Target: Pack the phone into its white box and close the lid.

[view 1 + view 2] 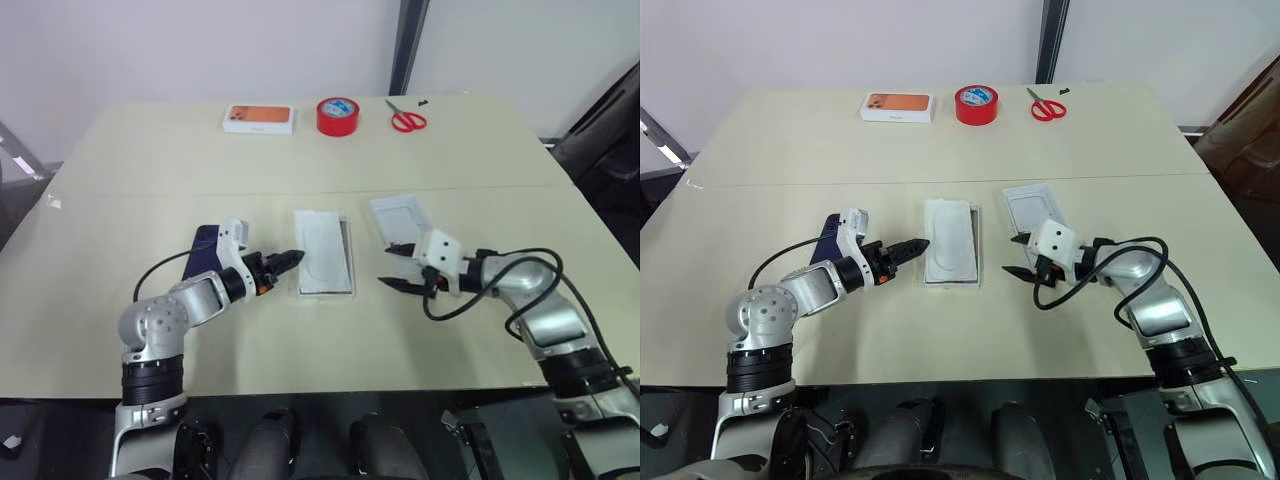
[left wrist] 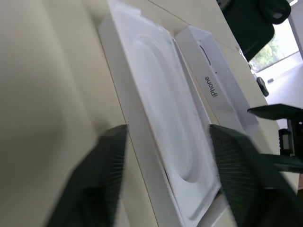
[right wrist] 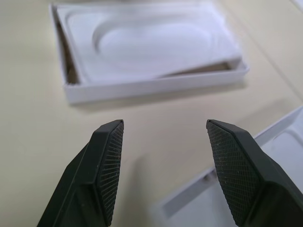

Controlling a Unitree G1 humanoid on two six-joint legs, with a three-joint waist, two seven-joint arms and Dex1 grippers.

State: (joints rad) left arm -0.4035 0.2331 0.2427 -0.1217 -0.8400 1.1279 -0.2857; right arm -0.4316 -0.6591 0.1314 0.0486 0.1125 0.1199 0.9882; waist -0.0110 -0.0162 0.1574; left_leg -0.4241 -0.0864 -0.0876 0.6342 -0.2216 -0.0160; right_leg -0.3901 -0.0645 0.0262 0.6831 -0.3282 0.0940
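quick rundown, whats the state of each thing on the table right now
white box: open, white insert lying in it
lid: off, inside up, beside the right gripper
phone: flat on the table, partly behind the left gripper
left gripper: open, empty
right gripper: open, empty
scissors: closed

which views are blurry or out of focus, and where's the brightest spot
Left wrist view: near fingers smeared and soft, bright washed-out patch past the table's far corner. Right wrist view: fingers fairly sharp, white box behind slightly soft. Eye views: evenly lit, sharp.
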